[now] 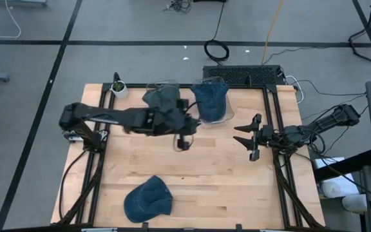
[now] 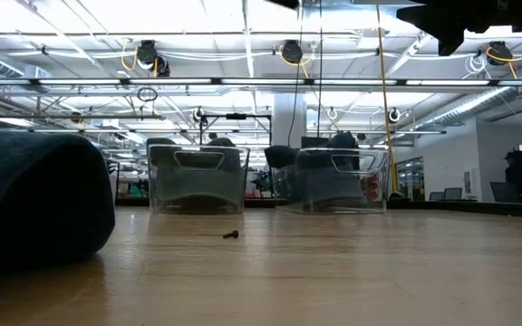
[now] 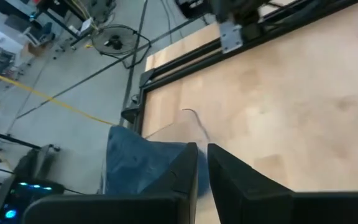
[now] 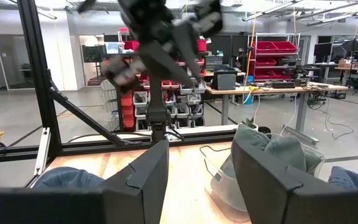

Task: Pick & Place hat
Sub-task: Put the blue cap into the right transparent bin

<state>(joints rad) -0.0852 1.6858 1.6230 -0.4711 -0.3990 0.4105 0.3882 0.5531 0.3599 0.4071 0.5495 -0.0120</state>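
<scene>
Left claw (image 1: pixel 184 137) hangs above the middle of the table, just in front of the two clear bins. Its fingers (image 3: pixel 182 171) stand narrow, with only a slim gap between them and nothing in it. Right claw (image 1: pixel 245 138) waits at the right edge of the table, partly open and empty.

We take the loose blue hat (image 1: pixel 148 198) to be the one left to move. It lies flat on the bare wood, well apart from the left claw, on the side away from the bins and near the table's front edge. From table height it shows as a dark, slumped mound (image 2: pixel 34 204).

We judge it to be soft cloth: light, limp and not fragile. It should fold and sag when lifted rather than keep its shape, and a shallow pinch could slip off a single layer. We would take hold at the raised crown or at a bunched fold, closing deep enough to catch doubled fabric. A flat edge pressed against the wood would be a poorer place.

Behind the left claw, the nearer bin (image 1: pixel 172 87) holds a grey-green hat (image 1: pixel 161 100). The bin beside it (image 1: pixel 229 113) holds another blue hat (image 1: pixel 210 98). A small potted plant (image 1: pixel 118 86) stands at the far left corner of the table (image 1: pixel 224 187).
</scene>
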